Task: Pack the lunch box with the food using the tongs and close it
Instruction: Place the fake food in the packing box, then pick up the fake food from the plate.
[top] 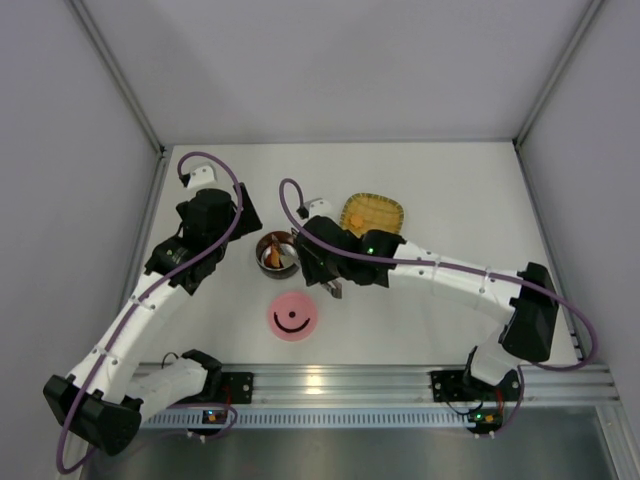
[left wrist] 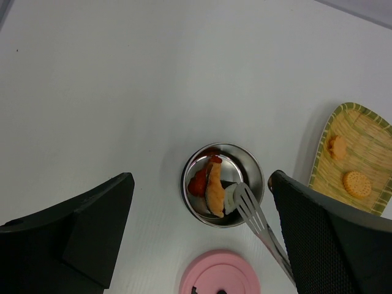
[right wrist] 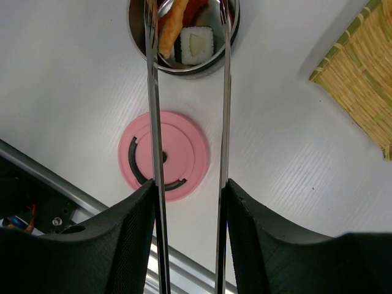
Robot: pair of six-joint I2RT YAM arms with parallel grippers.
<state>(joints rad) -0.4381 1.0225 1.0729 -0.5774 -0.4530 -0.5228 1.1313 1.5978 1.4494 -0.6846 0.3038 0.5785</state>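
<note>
Tongs [right wrist: 224,92], slim and shiny, are grasped between the right fingers [right wrist: 269,245], tips inside the round steel lunch box [right wrist: 184,70] ahead, its far rim cut off; left fingers [left wrist: 92,220] released.

The left arm [top: 135,320] and right arm [top: 445,275] have white links and black joints. A purple cable [top: 238,195] runs along each. A green light [top: 369,248] glows on the right one. The black fingers [right wrist: 116,245] show a mesh texture.

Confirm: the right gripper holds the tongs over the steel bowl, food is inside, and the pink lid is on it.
Wrong on the lid: the pink lid lies flat on the table, apart from the steel bowl, as the right wrist view shows. The right gripper does hold the tongs over the bowl, food inside.
</note>
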